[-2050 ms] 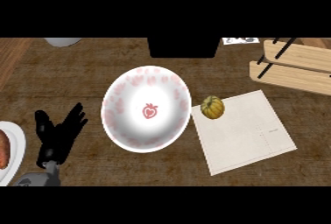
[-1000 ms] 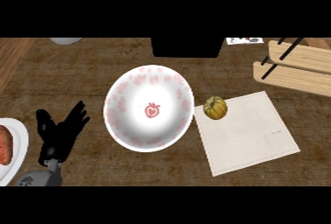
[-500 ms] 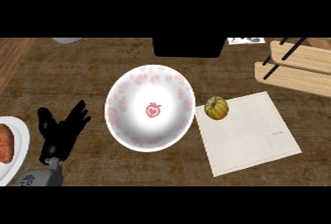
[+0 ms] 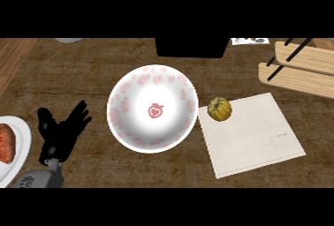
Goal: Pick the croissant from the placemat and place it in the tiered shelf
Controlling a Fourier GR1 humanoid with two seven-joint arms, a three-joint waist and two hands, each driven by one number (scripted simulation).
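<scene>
Left hand (image 4: 62, 132) at lower left, fingers spread, holding nothing; right hand out of view. One croissant (image 4: 220, 108) sits on the single placemat's (image 4: 254, 137) upper-left corner, beside one strawberry-print plate (image 4: 124, 95). Tiered shelf (image 4: 301, 68) and second plate (image 4: 20, 132) cut off at edges.

The tiered shelf (image 4: 301, 68) and a plate (image 4: 13, 150) are cut off by the edges

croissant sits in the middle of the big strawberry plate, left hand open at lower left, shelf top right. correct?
Not quite. In the head view the croissant lies on the top left corner of the placemat, just right of the strawberry plate, not in it. The rest holds: left hand open at lower left, tiered shelf at top right.
</scene>
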